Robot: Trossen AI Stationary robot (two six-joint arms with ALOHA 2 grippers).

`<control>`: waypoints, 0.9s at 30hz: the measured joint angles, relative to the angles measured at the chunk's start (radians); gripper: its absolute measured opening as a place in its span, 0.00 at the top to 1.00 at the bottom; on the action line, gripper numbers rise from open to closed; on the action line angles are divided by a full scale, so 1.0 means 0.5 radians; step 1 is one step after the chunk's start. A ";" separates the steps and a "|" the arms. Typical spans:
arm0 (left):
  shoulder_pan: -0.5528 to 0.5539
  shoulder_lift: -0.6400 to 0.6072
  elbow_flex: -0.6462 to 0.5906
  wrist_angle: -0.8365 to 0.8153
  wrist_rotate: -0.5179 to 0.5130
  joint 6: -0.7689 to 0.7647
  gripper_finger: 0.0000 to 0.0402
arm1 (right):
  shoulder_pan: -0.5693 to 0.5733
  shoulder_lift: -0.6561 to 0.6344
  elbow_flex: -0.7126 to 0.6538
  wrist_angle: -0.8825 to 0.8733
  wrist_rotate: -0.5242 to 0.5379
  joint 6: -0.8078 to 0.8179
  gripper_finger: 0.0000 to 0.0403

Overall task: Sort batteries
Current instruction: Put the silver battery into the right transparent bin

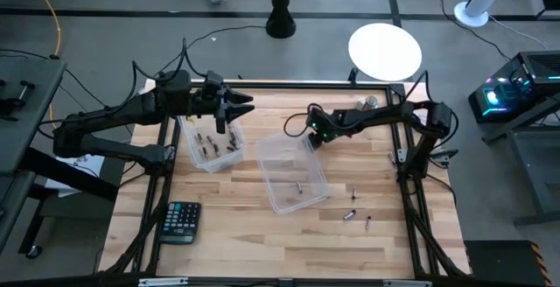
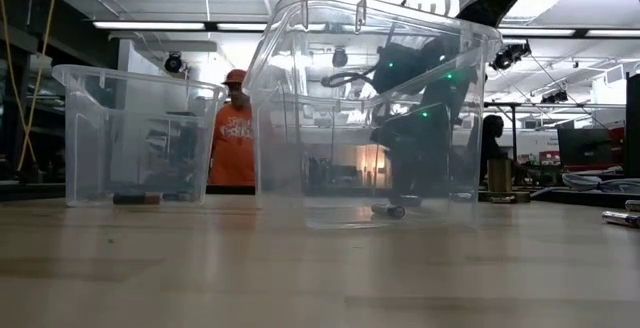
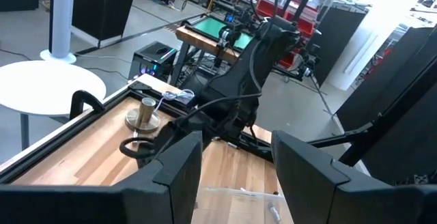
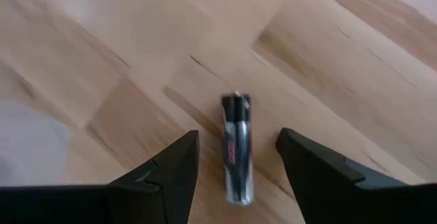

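Your right tool [image 4: 235, 166], fingers apart, hangs over one battery [image 4: 237, 149] on the surface [image 4: 102, 60]. It's small, hard, likely rolls; pinch mid-body across its width.

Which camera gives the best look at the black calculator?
The high view: the flat black calculator lies in plain sight near the wooden table's front left corner. The low view and both wrist views miss it.

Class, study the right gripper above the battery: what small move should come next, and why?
Probably lower the right gripper straight down and close. Its fingers stand open on either side of a battery lying on the wooden table, with nothing held yet.
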 joint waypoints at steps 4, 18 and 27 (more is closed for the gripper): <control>0.000 0.001 0.000 0.000 0.000 0.019 0.58 | 0.047 -0.004 -0.051 -0.063 0.079 -0.002 0.55; 0.003 0.000 0.000 0.002 -0.002 0.090 0.58 | 0.086 -0.428 -0.093 -0.664 0.511 0.079 0.99; 0.005 0.000 0.000 0.002 -0.003 0.092 0.58 | -0.024 -0.715 -0.092 -0.412 0.165 0.029 0.95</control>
